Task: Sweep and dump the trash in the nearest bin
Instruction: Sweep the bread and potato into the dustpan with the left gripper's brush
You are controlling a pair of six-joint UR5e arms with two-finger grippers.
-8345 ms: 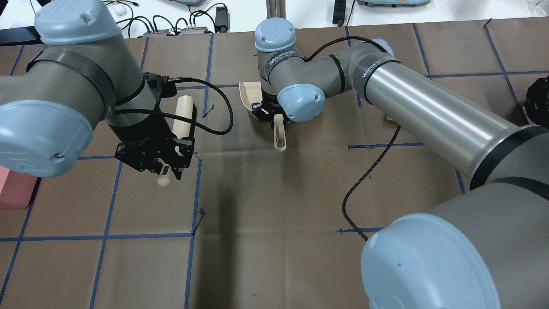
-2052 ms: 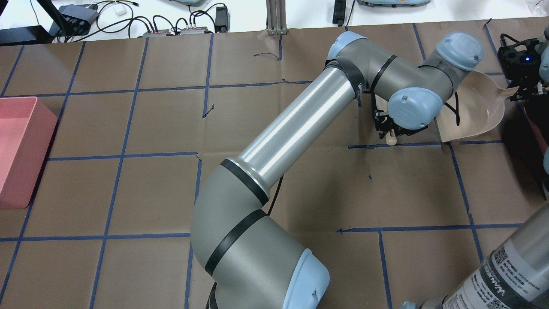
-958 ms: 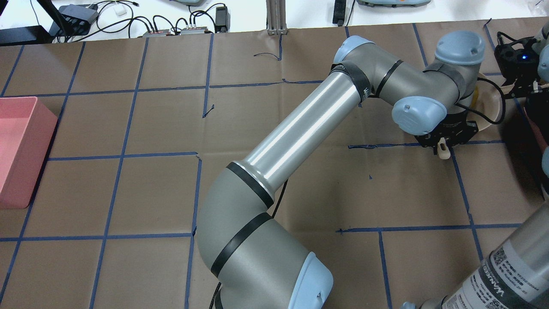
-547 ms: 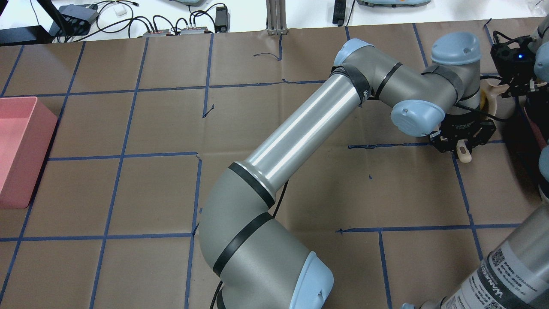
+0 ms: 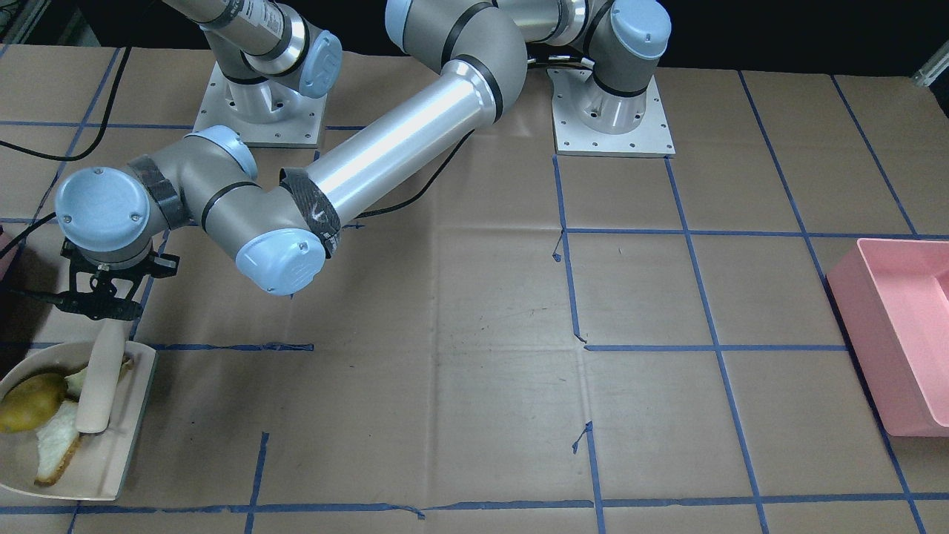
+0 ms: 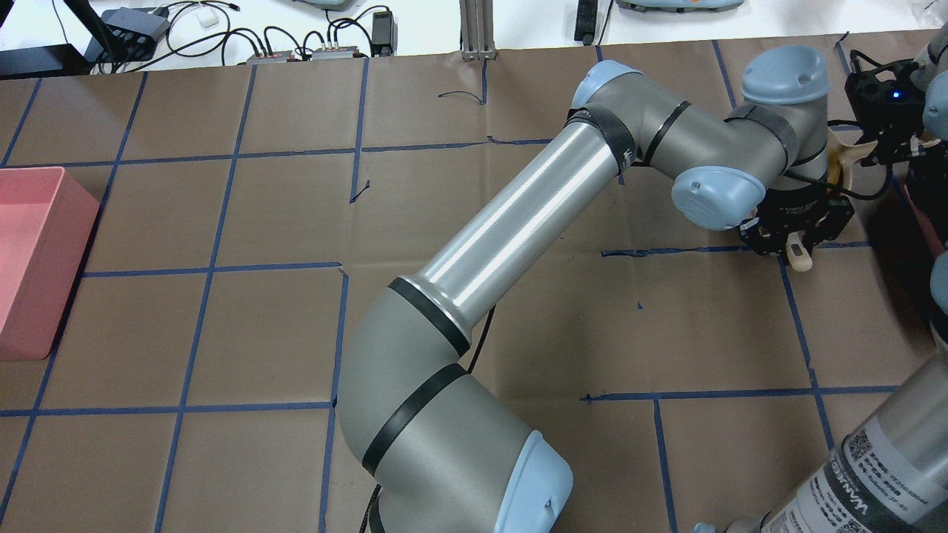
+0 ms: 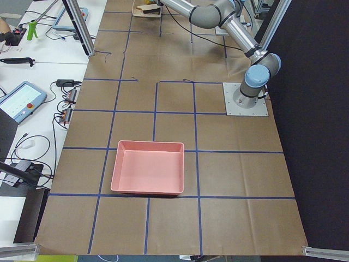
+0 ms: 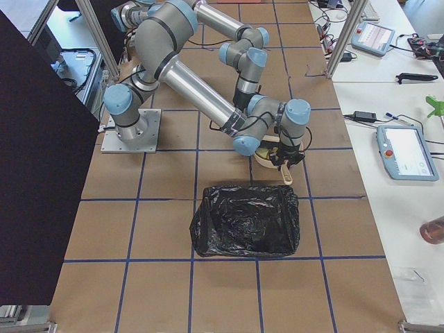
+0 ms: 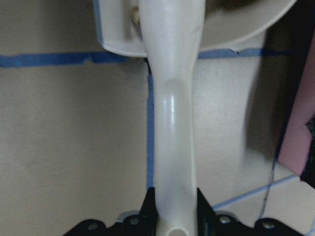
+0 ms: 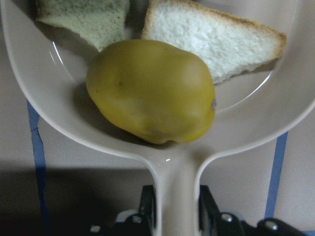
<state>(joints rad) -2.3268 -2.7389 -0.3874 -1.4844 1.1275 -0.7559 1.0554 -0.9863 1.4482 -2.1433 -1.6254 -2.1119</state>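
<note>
The trash lies in the cream dustpan (image 10: 44,98): a yellow lump (image 10: 150,91) and two bread slices (image 10: 211,37) (image 10: 83,17). My right gripper (image 10: 175,209) is shut on the dustpan's handle. My left gripper (image 5: 100,304) is shut on the cream brush (image 5: 100,386), whose head rests in the dustpan (image 5: 111,452) beside the lump (image 5: 30,400) and bread (image 5: 55,445). In the overhead view my left arm hides most of the pan; the left gripper (image 6: 791,238) and right gripper (image 6: 889,133) show. The bin shows only as a pink sliver (image 9: 300,132) at the right edge.
A black plastic bag (image 8: 246,218) sits right beside the dustpan on the table's right end. A large pink tub (image 6: 29,252) stands at the far left edge. My left arm stretches diagonally across the table's middle. Cables and devices lie beyond the far edge.
Over two seconds my left arm carried the brush rightward into the dustpan, pushing the trash in. In the last half second the left gripper drew back slightly. The right gripper has kept the pan.
</note>
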